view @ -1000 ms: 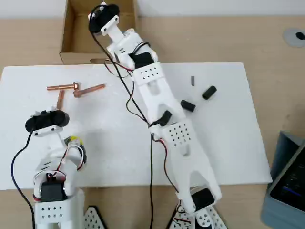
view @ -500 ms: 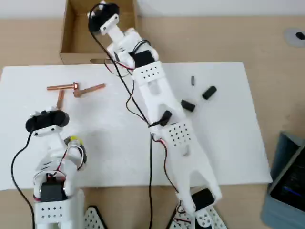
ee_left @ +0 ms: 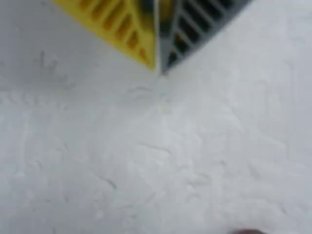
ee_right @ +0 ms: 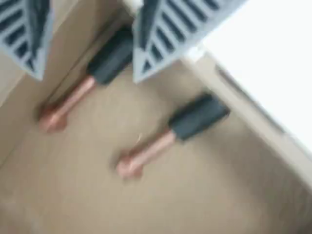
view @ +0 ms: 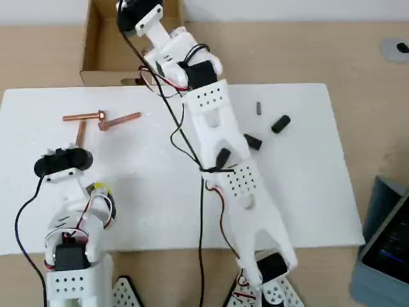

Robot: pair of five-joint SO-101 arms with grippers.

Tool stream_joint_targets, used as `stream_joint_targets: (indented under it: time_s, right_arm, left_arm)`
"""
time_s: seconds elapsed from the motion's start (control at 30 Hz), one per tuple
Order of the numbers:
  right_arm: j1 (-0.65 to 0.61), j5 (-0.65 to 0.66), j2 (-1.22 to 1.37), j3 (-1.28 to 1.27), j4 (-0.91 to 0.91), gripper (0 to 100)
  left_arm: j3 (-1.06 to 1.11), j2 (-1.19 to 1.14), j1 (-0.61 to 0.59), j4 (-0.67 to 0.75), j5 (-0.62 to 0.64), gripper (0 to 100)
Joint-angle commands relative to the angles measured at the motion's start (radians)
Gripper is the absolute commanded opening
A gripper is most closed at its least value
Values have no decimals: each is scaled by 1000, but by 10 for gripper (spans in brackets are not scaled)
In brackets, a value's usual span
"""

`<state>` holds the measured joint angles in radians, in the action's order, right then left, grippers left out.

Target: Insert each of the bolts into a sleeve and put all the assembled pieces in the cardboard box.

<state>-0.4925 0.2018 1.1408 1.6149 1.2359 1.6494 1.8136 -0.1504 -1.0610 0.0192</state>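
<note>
Copper-and-black assembled pieces (ee_right: 170, 139) lie inside the cardboard box (ee_right: 204, 195); the right hand (ee_right: 87, 58), spread apart, hangs over them. A low pull-back could catch the box wall and drag it. The left hand (ee_left: 158, 66), pinched together, sits well outside the box.

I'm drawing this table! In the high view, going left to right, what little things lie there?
Three copper bolts → black sleeves → grey bin at the picture's right edge.
</note>
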Motion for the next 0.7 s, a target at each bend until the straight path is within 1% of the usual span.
stream_joint_targets:
  time_s: [0.0,0.67]
  right_arm:
    - [27,-52,-85,51,52,141]
    - [48,-311,-326,53,520,141]
  left_arm:
    - [-5,10,-8,8,-5,2]
    - [-5,10,-8,8,-5,2]
